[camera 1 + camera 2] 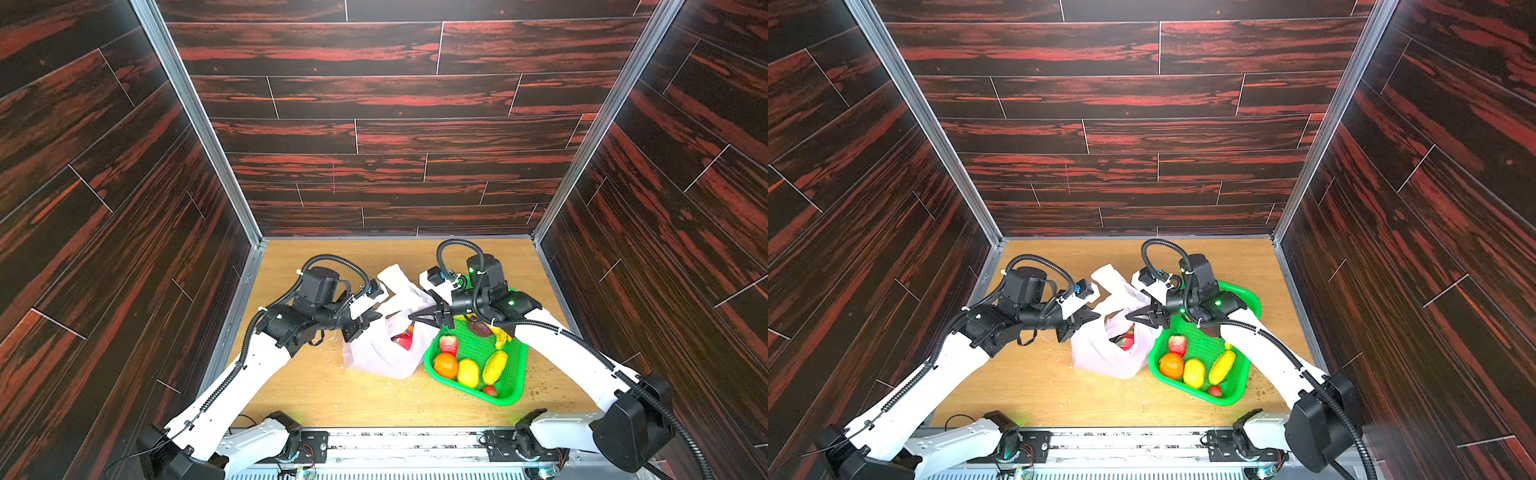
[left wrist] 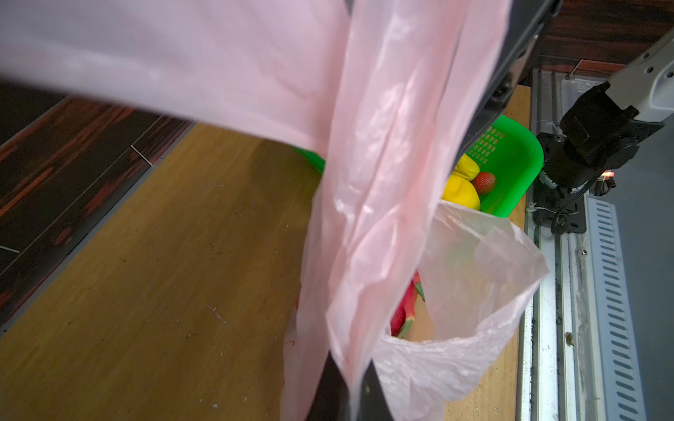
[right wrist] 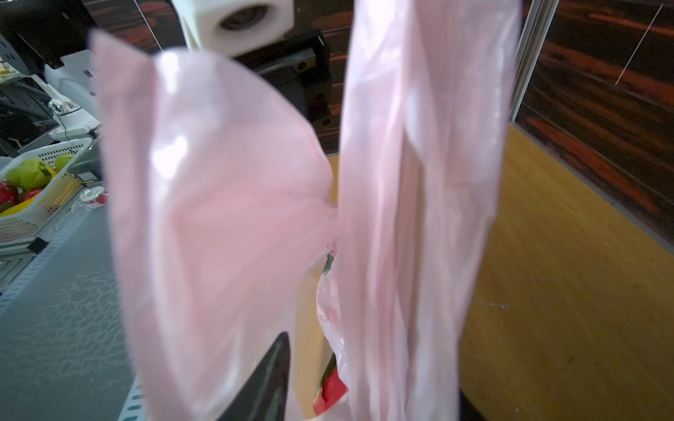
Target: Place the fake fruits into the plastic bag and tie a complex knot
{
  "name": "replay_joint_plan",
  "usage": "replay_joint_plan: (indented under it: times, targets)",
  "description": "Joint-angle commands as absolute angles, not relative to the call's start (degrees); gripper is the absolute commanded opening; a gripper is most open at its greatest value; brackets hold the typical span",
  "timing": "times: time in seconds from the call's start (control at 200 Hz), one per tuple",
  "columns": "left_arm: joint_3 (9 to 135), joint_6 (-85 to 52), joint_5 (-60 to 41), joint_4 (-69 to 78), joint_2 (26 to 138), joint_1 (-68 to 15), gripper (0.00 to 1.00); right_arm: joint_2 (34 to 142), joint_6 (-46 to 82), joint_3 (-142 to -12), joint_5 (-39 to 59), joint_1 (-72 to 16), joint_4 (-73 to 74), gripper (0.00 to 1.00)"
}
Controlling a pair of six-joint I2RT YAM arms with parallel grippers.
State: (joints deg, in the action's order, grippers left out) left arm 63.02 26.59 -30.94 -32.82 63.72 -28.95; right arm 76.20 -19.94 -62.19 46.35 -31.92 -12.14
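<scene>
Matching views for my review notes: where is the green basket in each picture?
Top view: green basket low, right of centre.
Top view: green basket low, right of centre.
Left wrist: upper right, behind the plastic bag.
Right wrist: not in it.
Landmark: the plastic bag, in all four.

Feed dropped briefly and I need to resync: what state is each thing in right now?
plastic bag: mouth open, handles untied
dragon fruit: inside the bag
left gripper: shut on the bag's handle
right gripper: open, by the other handle
green basket: holds several fruits
</scene>
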Motion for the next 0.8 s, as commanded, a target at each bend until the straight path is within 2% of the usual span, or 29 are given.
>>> replay_joint_plan:
  times: [0.0, 0.245, 0.501, 0.792]
  targets:
    - [64.7, 27.3, -30.9, -34.5, 64.0, -29.2, 0.0, 76.2, -20.4, -62.6, 48.2, -32.6, -10.8, 0.57]
    - [65.0, 27.2, -30.9, -34.5, 64.3, -29.3, 0.0, 77.6, -18.9, -63.5, 46.2, -34.3, -8.2, 0.64]
    - [64.7, 27.3, -30.1, -34.6, 64.0, -29.3, 0.0, 78.9, -18.1, -65.1, 46.5, -35.3, -7.6, 0.65]
    - [64.8, 27.5, -28.8, -35.1, 64.0, -29.3, 0.0, 79.5, -17.3, -65.3, 46.7, -36.0, -7.6, 0.55]
